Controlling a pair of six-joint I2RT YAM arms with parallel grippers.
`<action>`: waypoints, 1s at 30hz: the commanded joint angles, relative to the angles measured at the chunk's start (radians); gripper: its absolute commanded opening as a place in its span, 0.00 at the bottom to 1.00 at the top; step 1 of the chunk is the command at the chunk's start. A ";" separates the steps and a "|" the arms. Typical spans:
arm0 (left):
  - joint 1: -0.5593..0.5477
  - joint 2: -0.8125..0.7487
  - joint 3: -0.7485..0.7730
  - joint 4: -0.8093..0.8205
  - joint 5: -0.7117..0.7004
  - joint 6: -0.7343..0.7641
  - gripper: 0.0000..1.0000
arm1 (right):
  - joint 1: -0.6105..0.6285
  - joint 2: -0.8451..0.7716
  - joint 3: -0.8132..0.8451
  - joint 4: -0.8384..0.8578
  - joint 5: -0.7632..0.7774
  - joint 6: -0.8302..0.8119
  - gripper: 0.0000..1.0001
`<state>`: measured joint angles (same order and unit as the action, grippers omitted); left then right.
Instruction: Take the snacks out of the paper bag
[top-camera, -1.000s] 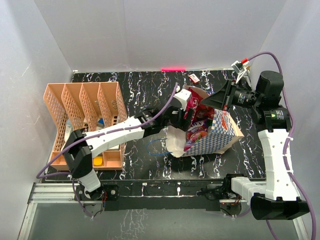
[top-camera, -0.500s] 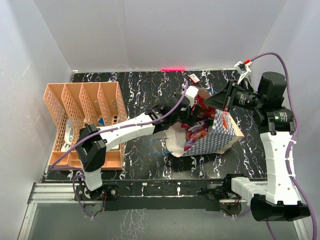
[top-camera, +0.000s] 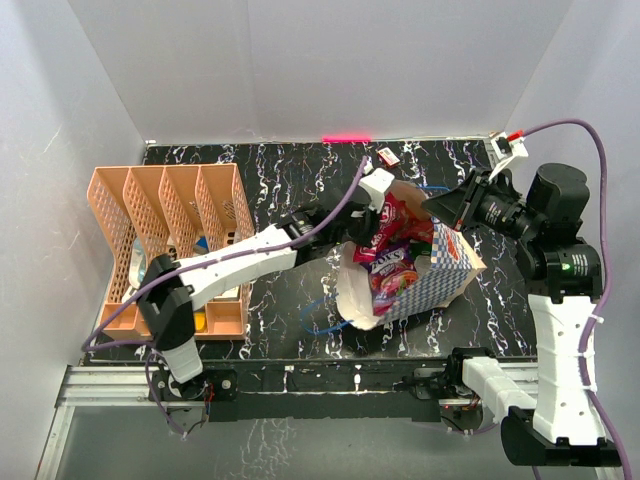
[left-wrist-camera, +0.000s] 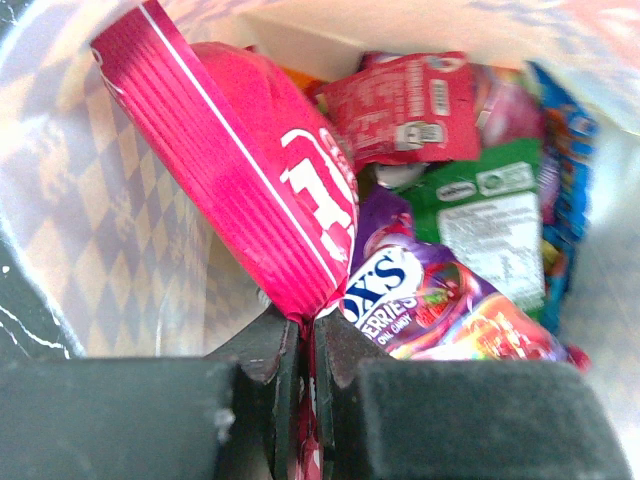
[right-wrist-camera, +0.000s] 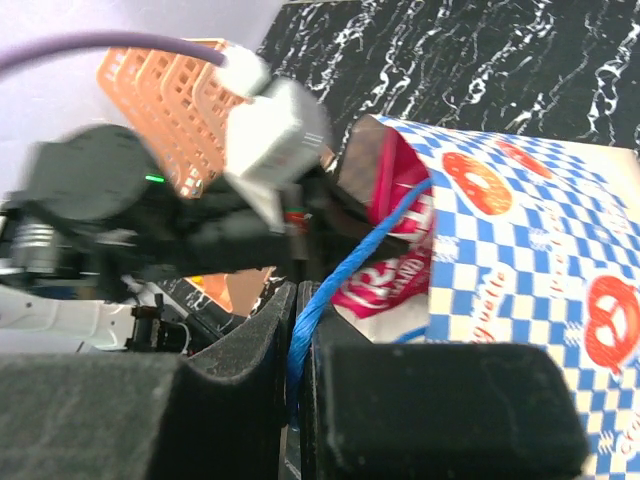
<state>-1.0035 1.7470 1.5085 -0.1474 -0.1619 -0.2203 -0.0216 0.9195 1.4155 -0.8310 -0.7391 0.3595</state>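
The paper bag (top-camera: 445, 275), blue-and-white chequered with a white inside, lies open at the table's middle. Snacks fill it: a purple packet (left-wrist-camera: 440, 300), a green one (left-wrist-camera: 490, 215), a red one (left-wrist-camera: 410, 105). My left gripper (left-wrist-camera: 305, 330) is inside the bag's mouth, shut on the crimped edge of a pink-red packet (left-wrist-camera: 270, 190), which shows in the top view as the pink-red packet (top-camera: 392, 222). My right gripper (right-wrist-camera: 297, 315) is shut on the bag's blue cord handle (right-wrist-camera: 350, 270) and holds it up at the bag's far right side (top-camera: 440, 205).
A peach lattice organizer (top-camera: 170, 240) stands at the left with small items in its slots. A small red-and-white box (top-camera: 386, 156) lies at the table's far edge. The second blue handle (top-camera: 320, 315) lies on the black marbled table (top-camera: 270, 180) in front of the bag.
My left gripper shut on the pink-red packet. The right gripper moved right with the handle, and the bag's mouth opened wider.
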 joint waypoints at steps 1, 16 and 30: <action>-0.003 -0.233 -0.003 0.004 0.113 -0.016 0.00 | 0.005 -0.046 -0.031 0.028 0.093 -0.042 0.08; -0.003 -0.445 0.282 -0.367 0.217 0.043 0.00 | 0.005 -0.091 -0.046 0.028 0.424 -0.081 0.08; -0.003 -0.505 0.298 -0.346 -0.190 0.139 0.00 | 0.005 0.071 0.097 0.133 0.733 -0.560 0.08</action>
<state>-1.0073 1.2663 1.7947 -0.5365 -0.2344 -0.1188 -0.0170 0.9951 1.4918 -0.8379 -0.0933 0.0158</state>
